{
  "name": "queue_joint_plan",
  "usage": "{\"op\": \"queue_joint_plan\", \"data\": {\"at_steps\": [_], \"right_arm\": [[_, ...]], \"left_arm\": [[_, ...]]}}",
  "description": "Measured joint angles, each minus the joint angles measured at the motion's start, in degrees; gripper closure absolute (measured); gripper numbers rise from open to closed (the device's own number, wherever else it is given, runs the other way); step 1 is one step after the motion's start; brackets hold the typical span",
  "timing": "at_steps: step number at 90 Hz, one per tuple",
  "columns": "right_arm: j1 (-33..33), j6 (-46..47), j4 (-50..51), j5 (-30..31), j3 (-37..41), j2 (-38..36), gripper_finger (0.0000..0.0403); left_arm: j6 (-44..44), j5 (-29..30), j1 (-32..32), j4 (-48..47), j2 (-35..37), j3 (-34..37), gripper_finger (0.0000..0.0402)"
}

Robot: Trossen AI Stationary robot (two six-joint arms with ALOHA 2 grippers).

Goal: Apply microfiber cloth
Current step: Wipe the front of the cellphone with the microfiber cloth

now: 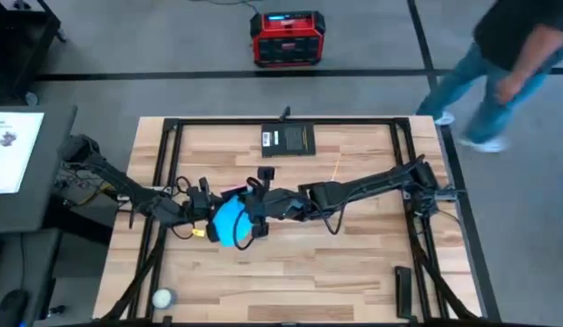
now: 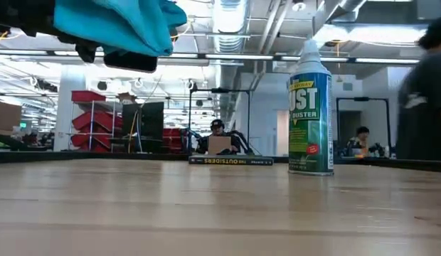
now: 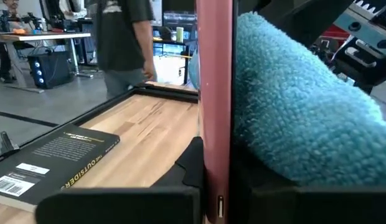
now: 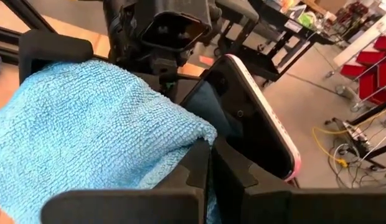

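Blue pile fills the left part of the right wrist view: the microfiber cloth (image 4: 87,130) is bunched over the right gripper (image 4: 208,163), whose fingers are clamped on it, and it is pressed against the dark screen of a pink-edged phone (image 4: 243,118). In the left wrist view the phone (image 3: 215,93) stands on edge, upright through the middle of the frame, pinched between the fingers of the left gripper (image 3: 208,180), with the cloth (image 3: 299,118) bulging against it on the right of the frame.

From above, both grippers meet just left of the table's (image 1: 354,272) centre, the left gripper (image 1: 209,205) reaching in from the left and the right gripper (image 1: 257,211) from the right, the cloth (image 1: 229,221) a bright patch between them.

At table height the cloth (image 2: 114,25) hangs in the upper left of the frame, well clear of the wood. A duster can (image 2: 310,114) stands upright right of centre, and a book (image 2: 231,161) lies flat behind. A person (image 1: 499,64) walks past at the overhead frame's upper right.
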State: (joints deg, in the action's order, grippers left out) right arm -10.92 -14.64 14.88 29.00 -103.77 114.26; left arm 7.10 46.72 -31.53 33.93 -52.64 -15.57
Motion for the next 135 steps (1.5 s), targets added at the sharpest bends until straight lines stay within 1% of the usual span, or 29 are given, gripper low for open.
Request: {"op": "queue_joint_plan", "data": {"at_steps": [28, 41, 51, 75, 90, 99, 114, 135], "right_arm": [[-0.03, 3.41, 3.09, -3.53, 0.04, 0.22, 0.0403], [-0.15, 3.52, 1.13, -4.17, 2.65, 0.24, 0.0403], [0.11, 2.72, 1.1, -4.63, 2.95, -0.03, 0.0403], [0.86, -0.6, -0.55, -4.78, 3.02, -4.55, 0.0403], [1.0, -0.75, -2.34, -4.65, 3.02, -6.32, 0.0403], [0.93, -0.67, -2.6, -4.64, 3.01, -6.06, 0.0403], [0.87, 0.99, -3.42, -5.44, 2.82, -2.85, 0.0403], [0.17, 3.24, 0.08, -6.31, 2.86, -0.67, 0.0403]], "left_arm": [[-0.86, 0.0, -0.07, 0.23, 0.0, 0.02, 0.0395], [-0.99, -0.11, -0.11, 0.36, 0.0, 0.02, 0.0395], [-0.8, 0.07, -0.11, 0.58, 0.0, 0.02, 0.0395], [-0.57, 0.48, -0.09, 1.03, 0.08, 0.0, 0.0395], [-0.4, 0.63, -0.09, 0.95, 0.09, 0.0, 0.0395], [-0.54, 0.43, -0.09, 0.55, 0.04, 0.0, 0.0395], [-0.91, 0.68, -0.04, -0.08, -0.02, 0.11, 0.0395], [-5.8, -0.01, -0.01, 3.66, 0.2, 0.11, 0.0395]]}}
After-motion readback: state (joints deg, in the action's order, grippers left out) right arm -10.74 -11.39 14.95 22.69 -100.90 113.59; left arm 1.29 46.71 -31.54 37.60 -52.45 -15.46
